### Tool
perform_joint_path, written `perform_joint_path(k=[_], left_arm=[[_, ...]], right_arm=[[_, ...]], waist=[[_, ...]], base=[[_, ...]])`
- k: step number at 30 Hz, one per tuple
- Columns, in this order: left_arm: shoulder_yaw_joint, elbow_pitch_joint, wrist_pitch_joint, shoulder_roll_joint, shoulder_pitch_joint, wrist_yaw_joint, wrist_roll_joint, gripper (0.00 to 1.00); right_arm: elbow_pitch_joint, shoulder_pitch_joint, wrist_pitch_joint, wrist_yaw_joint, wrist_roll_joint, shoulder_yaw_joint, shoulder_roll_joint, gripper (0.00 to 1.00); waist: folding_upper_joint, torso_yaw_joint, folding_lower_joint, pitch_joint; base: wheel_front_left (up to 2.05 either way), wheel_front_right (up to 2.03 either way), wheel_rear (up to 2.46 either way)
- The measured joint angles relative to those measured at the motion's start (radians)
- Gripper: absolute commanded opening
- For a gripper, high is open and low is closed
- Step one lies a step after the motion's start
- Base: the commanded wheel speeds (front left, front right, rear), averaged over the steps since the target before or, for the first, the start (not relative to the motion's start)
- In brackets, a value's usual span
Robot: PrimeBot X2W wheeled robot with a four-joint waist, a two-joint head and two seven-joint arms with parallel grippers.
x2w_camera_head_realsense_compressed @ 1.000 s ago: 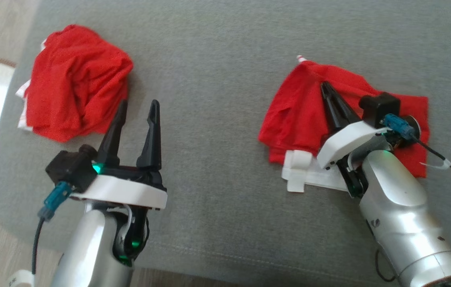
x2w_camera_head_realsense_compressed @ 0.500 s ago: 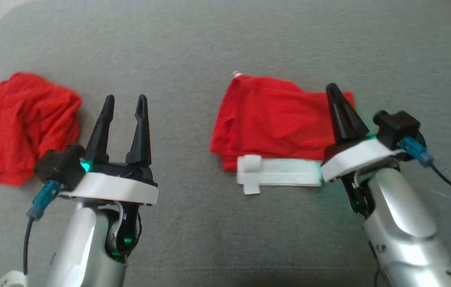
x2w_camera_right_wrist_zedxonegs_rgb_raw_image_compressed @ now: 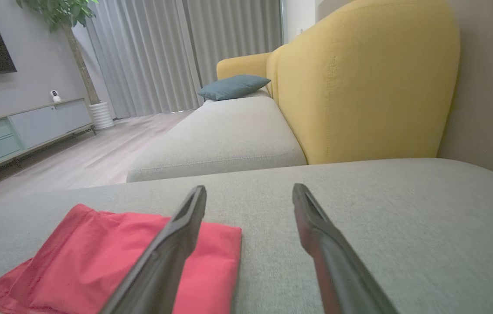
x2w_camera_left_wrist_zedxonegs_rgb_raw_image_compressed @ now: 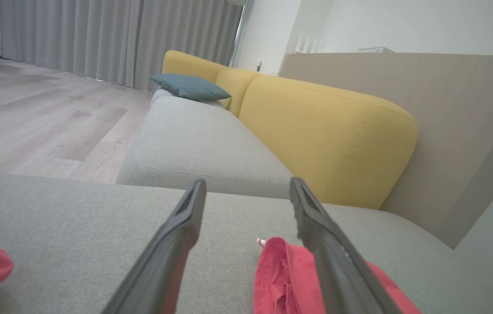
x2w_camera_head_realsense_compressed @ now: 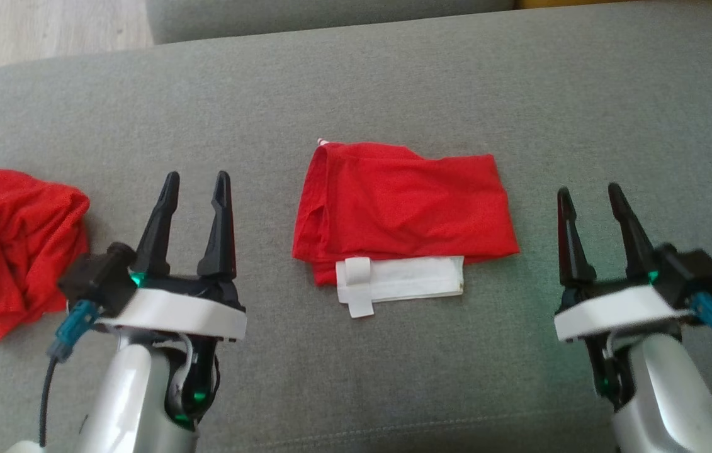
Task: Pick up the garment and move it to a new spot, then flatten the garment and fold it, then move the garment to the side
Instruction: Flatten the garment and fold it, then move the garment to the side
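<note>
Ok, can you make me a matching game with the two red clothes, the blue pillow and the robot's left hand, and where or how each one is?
Things:
1. folded red garment
2. crumpled red garment
3. blue-grey cushion
4. left hand

Places or states:
A. open, holding nothing
B. next to the yellow backrest
C. flat in the middle of the grey seat
D. bunched up at the robot's far left

Pairs: 1-C, 2-D, 3-B, 4-A
</note>
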Motion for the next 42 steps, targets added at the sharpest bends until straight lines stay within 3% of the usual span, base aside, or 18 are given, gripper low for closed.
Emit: perform_joint_path(k=[8, 24, 30, 42], left_arm=[[0.003, 0.018, 0.0, 0.0, 0.04, -0.009, 0.023, 1.0], [-0.018, 0.016, 0.0, 0.0, 0.056, -0.012, 0.023, 1.0], [-0.028, 0.016, 0.0, 0.001, 0.054, -0.017, 0.025, 1.0], [-0.052, 0.021, 0.0, 0.001, -0.01, -0.026, 0.024, 1.0]], right_arm=[[-0.058, 0.076, 0.0, 0.0, 0.019, -0.023, 0.01, 1.0], [-0.044, 0.086, 0.0, 0.0, 0.016, -0.029, 0.012, 1.0], [0.063, 0.063, 0.014, 0.0, 0.047, -0.011, 0.012, 1.0], [0.354, -0.172, 0.082, 0.0, 0.147, 0.037, 0.012, 1.0]], waist=[[0.0, -0.022, 0.0, -0.015], [0.0, -0.015, 0.0, -0.012], [0.0, 0.007, 0.0, 0.028], [0.0, 0.085, 0.0, 0.129]], base=[[0.0, 0.0, 0.0], [0.0, 0.0, 0.0], [0.0, 0.0, 0.0], [0.0, 0.0, 0.0]])
